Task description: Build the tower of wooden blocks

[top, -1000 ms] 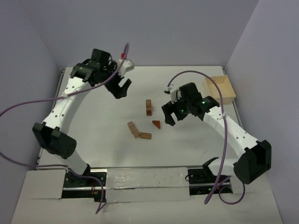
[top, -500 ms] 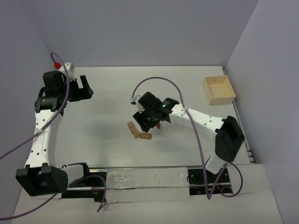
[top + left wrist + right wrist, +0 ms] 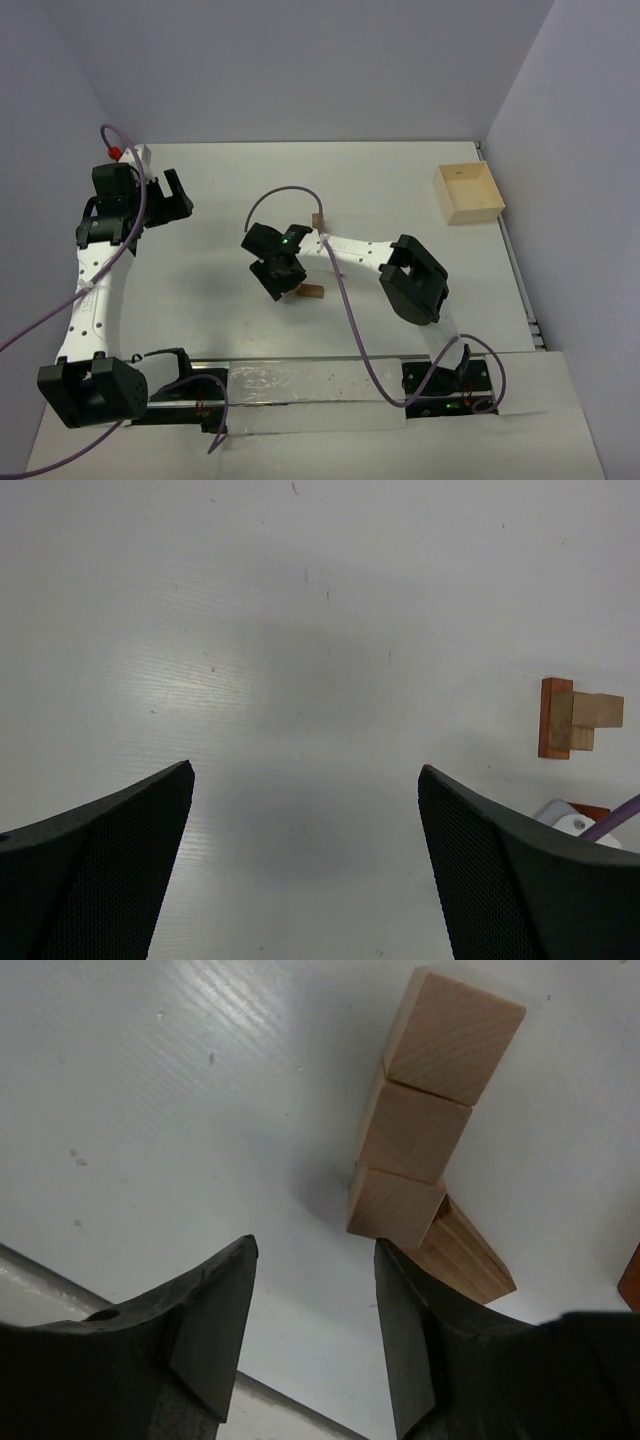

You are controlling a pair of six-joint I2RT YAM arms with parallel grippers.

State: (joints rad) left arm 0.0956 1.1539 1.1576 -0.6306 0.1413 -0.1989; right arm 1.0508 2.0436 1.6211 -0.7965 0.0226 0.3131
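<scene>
Nearest the arm bases, the right gripper (image 3: 313,1290) hangs low over the table (image 3: 400,170), jaws apart and holding nothing. Just ahead of it lies a row of tan blocks (image 3: 410,1130), three touching end to end. The row's long axis runs away from the fingers and slants toward the right of the wrist view. Its near end sits in front of the right-hand finger rather than in the middle of the gap. A darker bar (image 3: 462,1257) rests against that near end and angles off to the side.

The pick likely turns on a small sideways shift, so the jaws can straddle the row across its narrow width. The touching bar looks set to crowd the finger on that side.

Farther on, near mid-table, stands the started stack (image 3: 318,221), a tan block against a reddish one. At the far left, the left gripper (image 3: 165,197) hovers with jaws apart and empty, well apart from every block. The right arm is plainly the nearer. The pale box (image 3: 470,212) sits at the far right.
</scene>
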